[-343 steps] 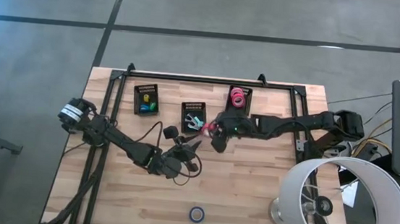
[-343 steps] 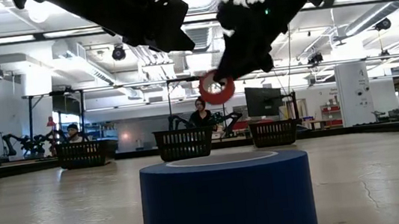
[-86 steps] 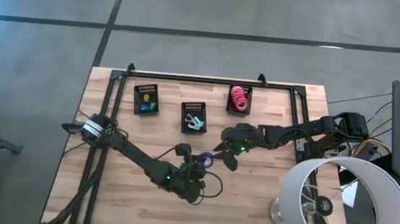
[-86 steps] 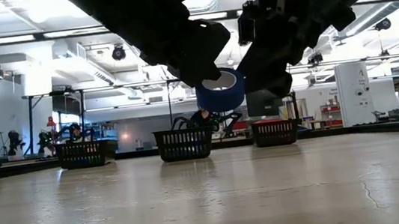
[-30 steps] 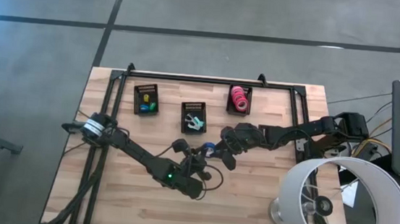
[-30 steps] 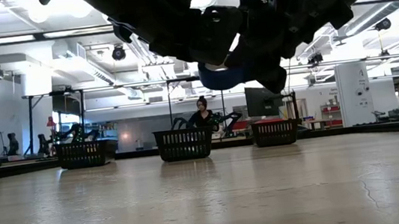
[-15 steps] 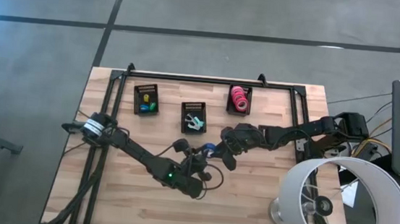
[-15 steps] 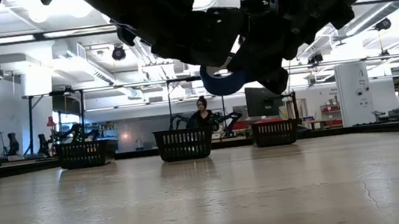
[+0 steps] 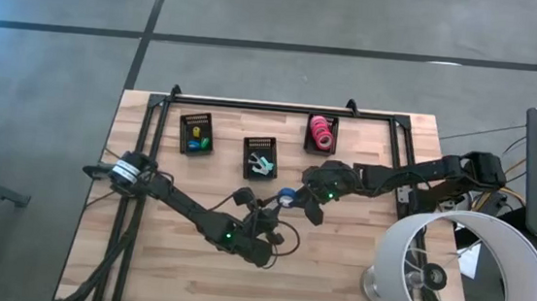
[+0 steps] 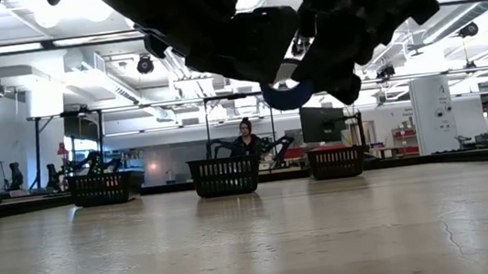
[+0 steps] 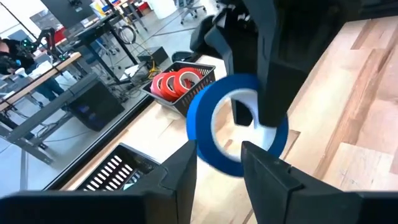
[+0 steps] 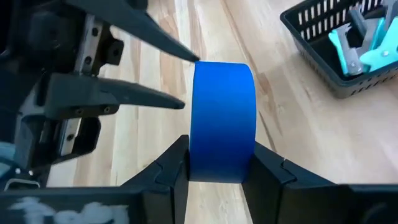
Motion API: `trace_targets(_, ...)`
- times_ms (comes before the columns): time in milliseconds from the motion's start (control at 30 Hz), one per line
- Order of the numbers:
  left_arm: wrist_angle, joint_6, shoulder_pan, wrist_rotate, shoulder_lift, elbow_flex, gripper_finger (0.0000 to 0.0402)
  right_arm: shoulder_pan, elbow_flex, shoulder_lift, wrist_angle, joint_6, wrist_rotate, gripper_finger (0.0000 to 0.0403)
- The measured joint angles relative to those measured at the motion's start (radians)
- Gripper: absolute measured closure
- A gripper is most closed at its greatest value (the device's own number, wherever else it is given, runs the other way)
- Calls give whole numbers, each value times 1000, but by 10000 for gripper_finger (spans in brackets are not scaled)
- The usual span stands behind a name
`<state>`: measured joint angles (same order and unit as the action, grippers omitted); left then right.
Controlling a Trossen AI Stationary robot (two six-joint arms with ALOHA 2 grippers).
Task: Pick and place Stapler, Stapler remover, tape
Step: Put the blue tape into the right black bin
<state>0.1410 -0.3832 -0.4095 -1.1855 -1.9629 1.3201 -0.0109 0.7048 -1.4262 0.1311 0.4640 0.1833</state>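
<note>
- Right gripper (image 12: pixel 219 163) is clamped across the blue tape (image 12: pixel 222 121), gripping its flat sides so the roll stands on edge above the table (image 9: pixel 356 265); you carry it clear of the wood that way.
- Left gripper (image 9: pixel 265 209) hangs just beside it with its fingers (image 12: pixel 118 96) apart and nothing between them, which reads as a handover.
- Table rear holds three baskets in a row; the right basket (image 9: pixel 323 134) holds red tape (image 9: pixel 321 130), so your roll likely goes there.
- Middle basket (image 9: pixel 259 157) holds teal removers (image 12: pixel 360 50), so keep the tape out of it.
</note>
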Motion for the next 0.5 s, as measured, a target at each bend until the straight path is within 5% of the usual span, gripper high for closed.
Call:
trace_targets(167,1,-23,-1,23,0,0,266,-10,0,55,-65,-33,-16,288)
trace_targets(500,4,-39,-4,119,0,0,276,-63,0,239,-363,-130,-235,289)
